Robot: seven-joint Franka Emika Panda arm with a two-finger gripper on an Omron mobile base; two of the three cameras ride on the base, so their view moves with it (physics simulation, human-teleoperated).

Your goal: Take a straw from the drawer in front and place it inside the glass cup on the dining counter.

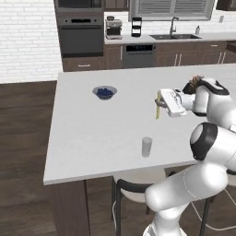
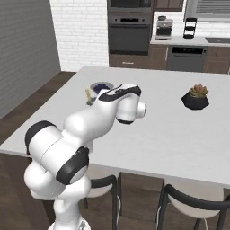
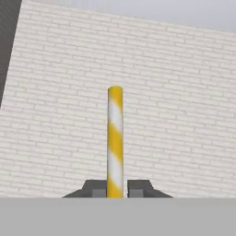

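Observation:
My gripper (image 1: pixel 161 103) is shut on the straw (image 1: pixel 158 107), a thin yellow and white striped stick that hangs roughly upright above the white dining counter (image 1: pixel 87 138). The hand view has the straw (image 3: pixel 115 138) rising between the two dark fingertips (image 3: pixel 97 191) against a white brick wall. The glass cup (image 1: pixel 146 147) stands upright near the counter's front edge, below the straw and slightly left of it, apart from it. In the right base view a short piece of the straw (image 2: pixel 88 95) shows beside the arm. The drawer is out of view.
A grey bowl of blue things (image 1: pixel 104 92) sits further back on the counter (image 2: pixel 179 134). A small potted plant (image 2: pixel 196 97) stands to the right. Stools (image 1: pixel 133 184) are tucked under the front edge. Oven and sink units line the far wall.

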